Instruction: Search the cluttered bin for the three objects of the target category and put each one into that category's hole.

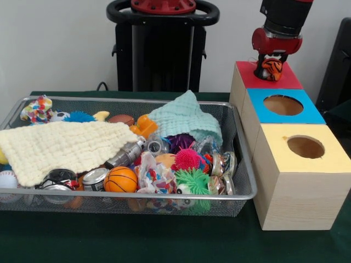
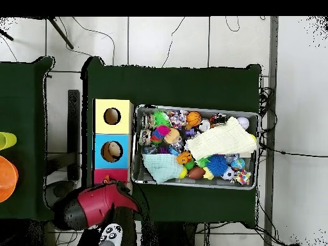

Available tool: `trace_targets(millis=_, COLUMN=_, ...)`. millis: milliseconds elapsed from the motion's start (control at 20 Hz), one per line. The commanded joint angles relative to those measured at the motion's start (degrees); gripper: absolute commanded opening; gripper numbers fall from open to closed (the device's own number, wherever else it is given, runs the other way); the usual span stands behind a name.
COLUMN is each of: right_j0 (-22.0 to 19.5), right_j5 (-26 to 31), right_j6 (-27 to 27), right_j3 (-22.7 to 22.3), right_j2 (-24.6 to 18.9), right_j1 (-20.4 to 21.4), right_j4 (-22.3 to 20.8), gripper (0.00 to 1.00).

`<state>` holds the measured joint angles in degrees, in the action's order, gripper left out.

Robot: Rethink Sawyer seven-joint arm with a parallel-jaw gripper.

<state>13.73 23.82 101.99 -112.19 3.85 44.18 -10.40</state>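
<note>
My gripper (image 1: 270, 70) hangs over the red-topped wooden box (image 1: 247, 76) at the far right and is shut on the orange tiger toy (image 1: 271, 67), which sits low on the red top. The toy and gripper hide the red box's hole. The wire mesh bin (image 1: 137, 194) fills the left and middle, packed with toys. A small pale yellow piece (image 1: 101, 115) lies at the bin's far side; I cannot tell what it is. In the overhead view the red arm (image 2: 96, 202) covers the gripper and reaches over the red box (image 2: 102, 174), beside the bin (image 2: 192, 107).
The blue-topped box (image 1: 315, 112) and yellow-topped box (image 1: 274, 139) stand in a row in front of the red one, holes open. A pale yellow cloth (image 1: 60, 145) and a mint cloth (image 1: 186, 118) cover part of the bin. A small basketball (image 1: 120, 179), spiky balls and cans lie near its front.
</note>
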Motion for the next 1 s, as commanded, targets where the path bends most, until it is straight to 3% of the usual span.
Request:
trace_targets(millis=50, right_j0=-1.6, right_j5=3.0, right_j6=3.6, right_j3=-0.6, right_j2=0.9, right_j1=2.1, right_j4=-3.5, gripper=1.0)
trace_targets(millis=200, right_j0=-1.8, right_j5=1.3, right_j6=4.6, right_j3=-1.3, right_j2=0.8, right_j1=0.9, right_j4=-3.2, gripper=1.0)
trace_targets(millis=350, right_j0=-3.0, right_j5=8.2, right_j6=2.2, right_j3=-1.4, right_j2=-0.4, right_j1=4.5, right_j4=-1.6, gripper=1.0)
trace_targets(millis=500, right_j0=-2.8, right_j5=4.5, right_j6=3.0, right_j3=-1.5, right_j2=-0.4, right_j1=2.8, right_j4=-2.5, gripper=1.0)
trace_targets(millis=1000, right_j0=-2.5, right_j5=3.4, right_j6=3.9, right_j3=-1.9, right_j2=0.2, right_j1=2.6, right_j4=-2.6, gripper=1.0)
